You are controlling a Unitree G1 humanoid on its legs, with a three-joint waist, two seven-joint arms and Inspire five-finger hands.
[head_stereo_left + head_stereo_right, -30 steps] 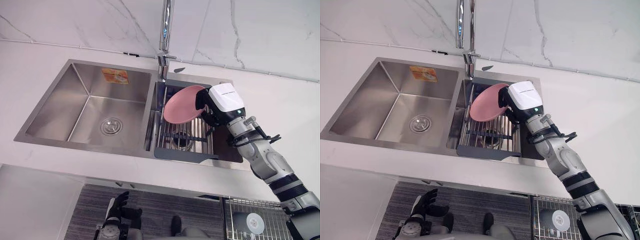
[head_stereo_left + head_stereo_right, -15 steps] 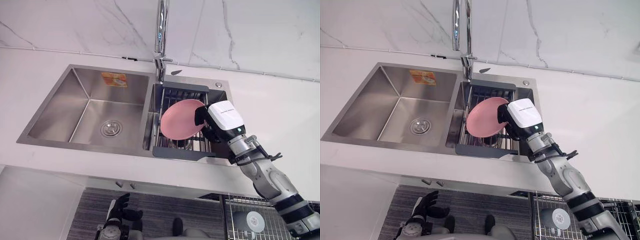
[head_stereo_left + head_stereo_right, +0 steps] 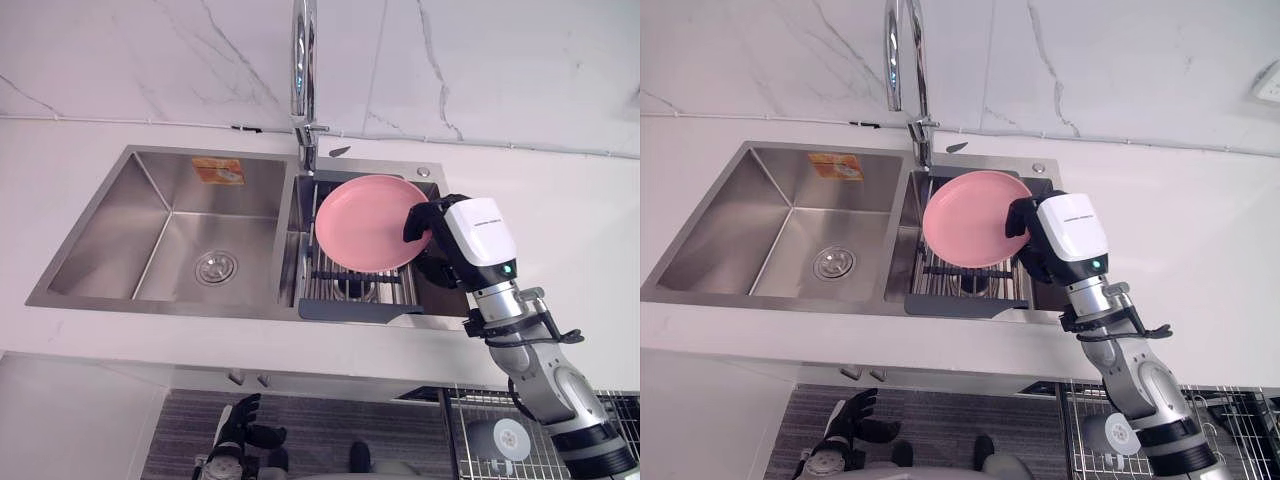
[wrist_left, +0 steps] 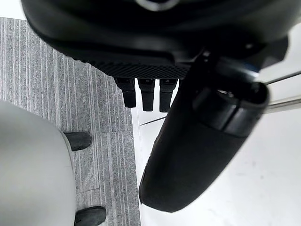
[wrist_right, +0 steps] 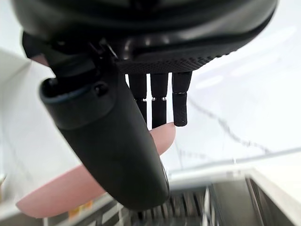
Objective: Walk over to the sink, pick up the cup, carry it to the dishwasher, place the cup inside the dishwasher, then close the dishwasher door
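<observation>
A round pink plate (image 3: 362, 222) hangs tilted above the right basin of the steel sink (image 3: 120, 298), lifted off the dark dish rack (image 3: 357, 297) below it. My right hand (image 3: 468, 238) is shut on the plate's right edge; in the right wrist view the thumb (image 5: 108, 136) and fingers pinch the pink rim (image 5: 66, 190). I see no cup in the sink or the rack. My left hand (image 3: 237, 428) hangs low below the counter's front edge, its fingers relaxed and holding nothing.
A tall chrome faucet (image 3: 302, 72) rises behind the divider between the basins, close to the plate's far edge. The left basin (image 3: 175, 240) has a drain and an orange sticker. A wire dishwasher rack (image 3: 505, 435) holding a white round item lies at lower right, below the counter.
My right hand has raised the pink plate out of the dish rack and tipped its face upward. The view has also shifted a little.
</observation>
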